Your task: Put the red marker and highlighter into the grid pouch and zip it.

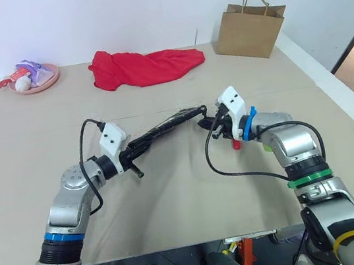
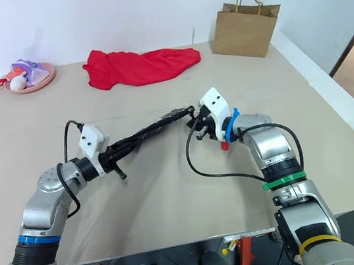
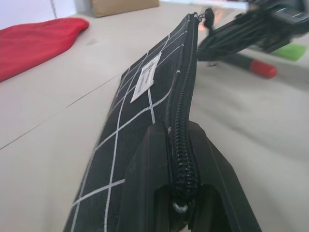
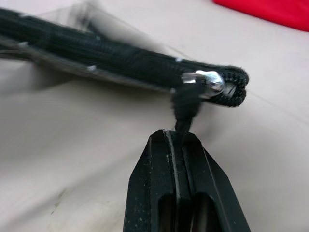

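Observation:
The grid pouch [image 1: 166, 127] hangs edge-up above the table, stretched between both grippers. At its near end my left gripper [image 3: 178, 133] is shut on it, fingers on either side of the zip line, which looks closed along the top. My right gripper [image 4: 178, 135] is shut on the black zip pull cord [image 4: 186, 104]. The cord dangles from the metal slider [image 4: 207, 82] at the pouch's far end. The red marker [image 3: 251, 65] lies on the table beneath the right gripper, its red end [image 1: 237, 143] showing. The green highlighter [image 3: 292, 50] lies just beyond it.
A red cloth [image 1: 144, 67] lies at the back of the table. A brown paper bag [image 1: 249, 28] stands at the back right. A pink plate [image 1: 46, 84] holding small toys sits at the back left. The table's front edge runs close to the arms.

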Controlling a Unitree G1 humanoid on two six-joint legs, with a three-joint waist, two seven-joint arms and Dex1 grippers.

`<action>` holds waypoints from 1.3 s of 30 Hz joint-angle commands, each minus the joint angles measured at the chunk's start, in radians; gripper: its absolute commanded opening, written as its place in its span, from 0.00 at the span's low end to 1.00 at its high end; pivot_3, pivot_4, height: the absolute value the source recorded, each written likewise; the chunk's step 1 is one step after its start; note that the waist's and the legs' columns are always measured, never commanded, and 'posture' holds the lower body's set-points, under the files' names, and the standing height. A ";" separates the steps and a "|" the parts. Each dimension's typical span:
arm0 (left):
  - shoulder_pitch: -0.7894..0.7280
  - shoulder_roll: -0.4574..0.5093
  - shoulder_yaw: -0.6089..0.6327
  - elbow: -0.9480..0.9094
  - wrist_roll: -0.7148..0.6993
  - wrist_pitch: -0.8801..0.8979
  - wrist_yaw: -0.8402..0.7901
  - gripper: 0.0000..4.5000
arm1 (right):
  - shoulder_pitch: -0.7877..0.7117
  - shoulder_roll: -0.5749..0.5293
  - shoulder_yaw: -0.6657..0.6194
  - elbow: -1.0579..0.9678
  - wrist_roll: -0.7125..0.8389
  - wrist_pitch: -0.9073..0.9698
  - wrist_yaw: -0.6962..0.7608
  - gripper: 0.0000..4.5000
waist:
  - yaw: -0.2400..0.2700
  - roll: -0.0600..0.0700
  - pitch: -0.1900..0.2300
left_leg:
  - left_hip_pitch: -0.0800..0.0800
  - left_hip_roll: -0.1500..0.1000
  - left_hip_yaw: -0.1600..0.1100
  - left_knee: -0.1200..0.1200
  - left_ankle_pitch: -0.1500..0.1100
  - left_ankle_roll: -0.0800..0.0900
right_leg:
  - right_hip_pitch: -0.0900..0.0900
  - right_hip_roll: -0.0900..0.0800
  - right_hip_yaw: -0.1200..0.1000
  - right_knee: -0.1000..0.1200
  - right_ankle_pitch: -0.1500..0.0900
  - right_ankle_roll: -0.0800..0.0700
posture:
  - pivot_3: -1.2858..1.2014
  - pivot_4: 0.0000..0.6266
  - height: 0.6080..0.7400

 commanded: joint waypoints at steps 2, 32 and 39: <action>-0.028 0.002 -0.005 0.021 0.031 -0.047 -0.004 0.00 | 0.001 -0.007 0.020 -0.082 -0.006 0.008 0.015 0.00 | 0.000 0.000 0.000 | 0.000 0.000 0.000 0.000 0.000 0.000 | 0.000 0.000 0.000 0.000 0.000 0.000 | 0.52 0.24 1.00; -0.057 -0.031 -0.009 0.071 0.048 -0.077 -0.043 0.00 | -0.026 0.215 0.187 -0.283 0.032 0.100 0.078 0.00 | 0.001 0.000 0.000 | 0.000 0.000 -0.002 0.002 0.000 -0.001 | 0.001 0.000 -0.002 0.001 0.000 -0.001 | 0.52 0.24 1.00; -0.056 -0.032 -0.009 0.073 0.047 -0.082 -0.047 0.00 | -0.008 0.211 0.169 -0.275 0.021 0.135 0.043 0.15 | 0.000 0.000 0.000 | 0.000 0.000 -0.002 0.002 0.001 -0.001 | 0.001 0.000 -0.003 0.001 0.001 -0.001 | 0.52 0.24 1.00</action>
